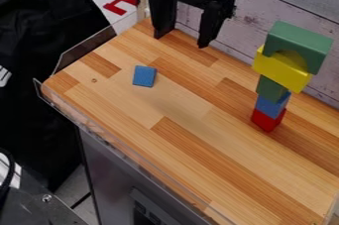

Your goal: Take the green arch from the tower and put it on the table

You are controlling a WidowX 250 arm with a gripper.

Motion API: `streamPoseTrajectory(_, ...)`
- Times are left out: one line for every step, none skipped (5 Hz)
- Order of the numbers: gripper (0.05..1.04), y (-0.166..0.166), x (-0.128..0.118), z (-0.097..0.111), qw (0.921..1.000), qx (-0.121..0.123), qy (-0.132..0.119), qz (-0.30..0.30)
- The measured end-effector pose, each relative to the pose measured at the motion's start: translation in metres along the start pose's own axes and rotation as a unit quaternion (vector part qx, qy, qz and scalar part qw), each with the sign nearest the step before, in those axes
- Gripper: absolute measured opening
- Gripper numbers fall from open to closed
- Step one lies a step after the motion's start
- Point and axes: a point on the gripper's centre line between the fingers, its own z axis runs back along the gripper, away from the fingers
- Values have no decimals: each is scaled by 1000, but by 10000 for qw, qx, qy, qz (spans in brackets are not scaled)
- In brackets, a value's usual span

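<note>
Hanging over table (179,154): tool (180,41), fingers apart | green arch (301,40): on yellow block (281,71), topping tower (271,89)

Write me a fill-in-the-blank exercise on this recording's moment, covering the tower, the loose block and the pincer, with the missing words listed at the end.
1. The green arch rests on top of the ____ block.
2. The lowest block of the tower is ____.
3. The loose block, lying apart from the tower, is ____.
4. The pincer, its fingers spread, holds ____.

Missing words: yellow; red; blue; nothing.
</note>
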Motion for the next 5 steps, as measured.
streamPoseTrajectory(999,0,-2,-9,9998,-3,169,37)
streamPoseTrajectory(999,-6,-4,0,9934,-203,50,1130)
streamPoseTrajectory(999,-3,-8,20,9737,-172,-284,2252)
streamPoseTrajectory(999,-8,-12,27,9632,-333,-315,2649)
streamPoseTrajectory(999,-17,-16,49,9382,-796,-623,3310)
